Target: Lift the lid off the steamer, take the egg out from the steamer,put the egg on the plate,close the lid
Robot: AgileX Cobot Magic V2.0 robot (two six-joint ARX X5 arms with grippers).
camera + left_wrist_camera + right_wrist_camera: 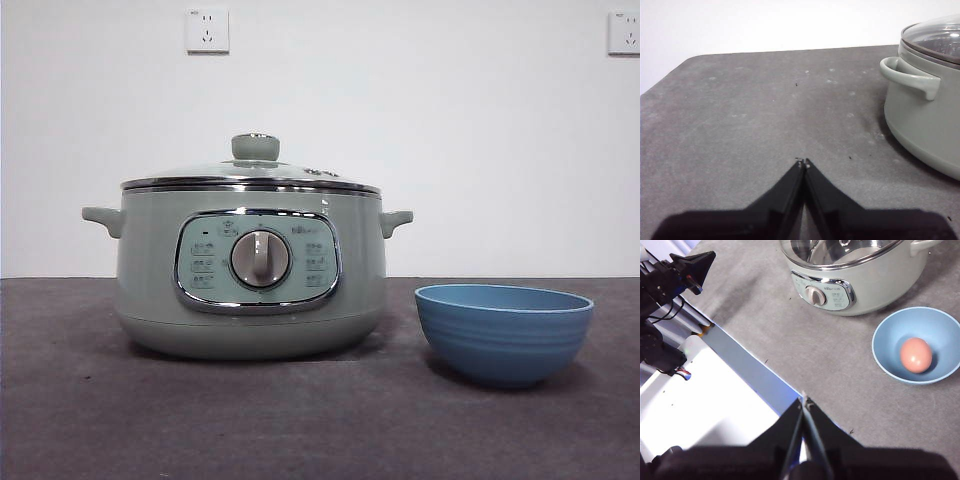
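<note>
Lid (252, 172) on steamer (250, 270). Egg (916, 354) in the plate (503, 333), just beside steamer. Left gripper (803, 162) and right gripper (803, 401) jaws pressed together, both empty, off to the sides.

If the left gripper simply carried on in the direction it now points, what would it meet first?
Probably nothing but bare table: the left gripper, shut, points across open grey surface toward the far edge. The steamer stands off to one side of that line, though depth is hard to judge.
</note>
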